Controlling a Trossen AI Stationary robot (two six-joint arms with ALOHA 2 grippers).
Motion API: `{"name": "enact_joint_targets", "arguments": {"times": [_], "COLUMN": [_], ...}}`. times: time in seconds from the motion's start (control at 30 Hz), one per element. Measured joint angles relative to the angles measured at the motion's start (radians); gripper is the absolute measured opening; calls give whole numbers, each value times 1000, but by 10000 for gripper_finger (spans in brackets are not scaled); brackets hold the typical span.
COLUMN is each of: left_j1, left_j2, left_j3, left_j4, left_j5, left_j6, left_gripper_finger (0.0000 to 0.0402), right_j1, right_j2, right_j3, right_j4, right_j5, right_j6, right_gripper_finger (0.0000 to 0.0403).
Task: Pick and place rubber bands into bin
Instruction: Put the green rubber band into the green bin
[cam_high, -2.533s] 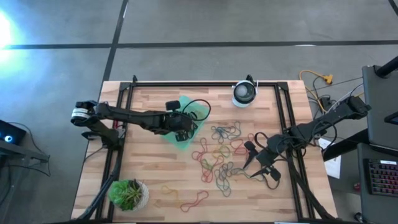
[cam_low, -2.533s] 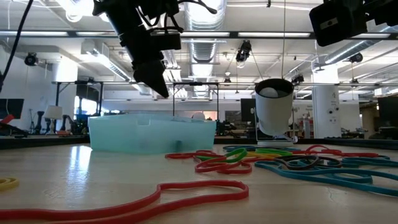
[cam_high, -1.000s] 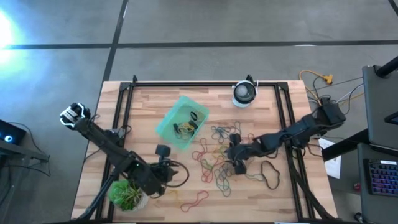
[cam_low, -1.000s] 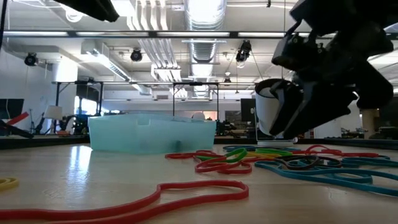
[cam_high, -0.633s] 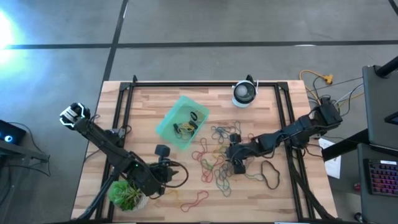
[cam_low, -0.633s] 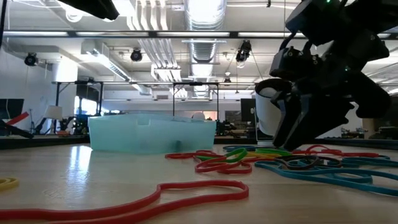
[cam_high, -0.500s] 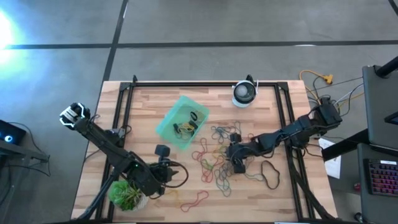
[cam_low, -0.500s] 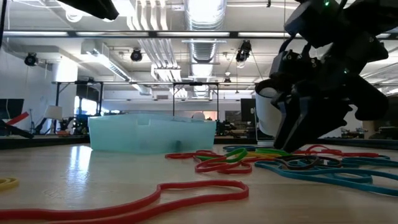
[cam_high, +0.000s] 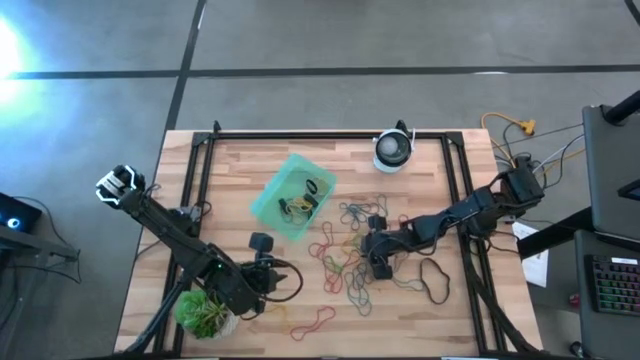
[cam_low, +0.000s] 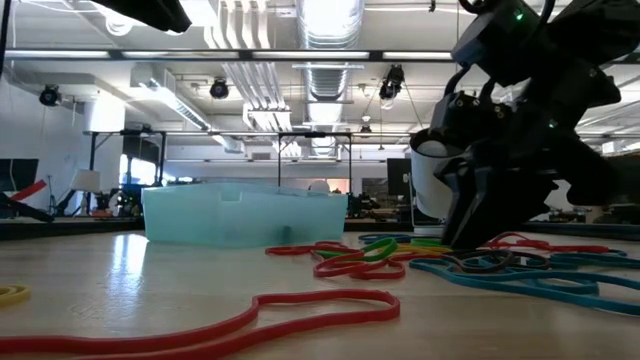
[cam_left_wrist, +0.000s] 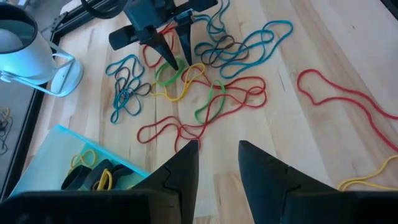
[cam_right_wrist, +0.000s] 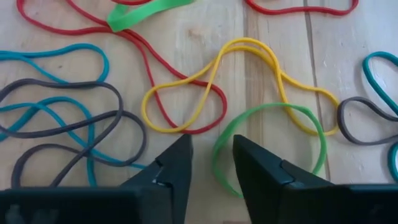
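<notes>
The rubber bands (cam_high: 350, 255) lie flat in a loose, many-coloured pile on the wooden table, also visible in the low view (cam_low: 450, 255) and the left wrist view (cam_left_wrist: 199, 81). A few more lie inside the teal bin (cam_high: 268, 185) on the pile's far-left side. My right gripper (cam_high: 378, 265) is open and points down into the pile (cam_low: 462, 238). Its fingers (cam_right_wrist: 174, 168) stand on either side of a green band's edge (cam_right_wrist: 268, 106). My left gripper (cam_high: 270, 268) is open (cam_left_wrist: 217, 152) and waits near the plant pot, holding nothing. My right gripper comes from above, pointing down, with its open fingers astride one edge of the green band (cam_right_wrist: 217, 149), which lies flat on the table. I cannot tell whether the fingertips touch the band or the wood.
A white-and-black round device (cam_high: 393, 150) stands at the far edge. A potted plant (cam_high: 207, 312) sits at the near-left corner. A red band (cam_high: 315, 322) and a yellow one (cam_high: 270, 303) lie apart near the near edge. A black band (cam_high: 435, 280) lies right of the pile.
My right gripper has come down onto the pile of bands, shifting slightly toward the table's left. The bands have stayed where they lay.
</notes>
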Motion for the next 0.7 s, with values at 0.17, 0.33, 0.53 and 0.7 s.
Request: {"name": "enact_joint_targets", "arguments": {"times": [0.17, 0.33, 0.53, 0.7], "left_j1": [0, 0, 0, 0], "left_j2": [0, 0, 0, 0], "left_j3": [0, 0, -1, -1], "left_j4": [0, 0, 0, 0], "left_j5": [-3, -3, -3, -3], "left_j6": [0, 0, 0, 0], "left_gripper_finger": [98, 98, 98, 98], "right_j1": [1, 1, -3, -1], "right_j2": [0, -9, -70, -149], "right_j3": [-1, -2, -10, -3], "right_j4": [-6, -3, -16, -21], "right_j5": [-7, 1, 56, 91], "right_j6": [-20, -32, -70, -109], "right_gripper_finger": [42, 11, 8, 8]}}
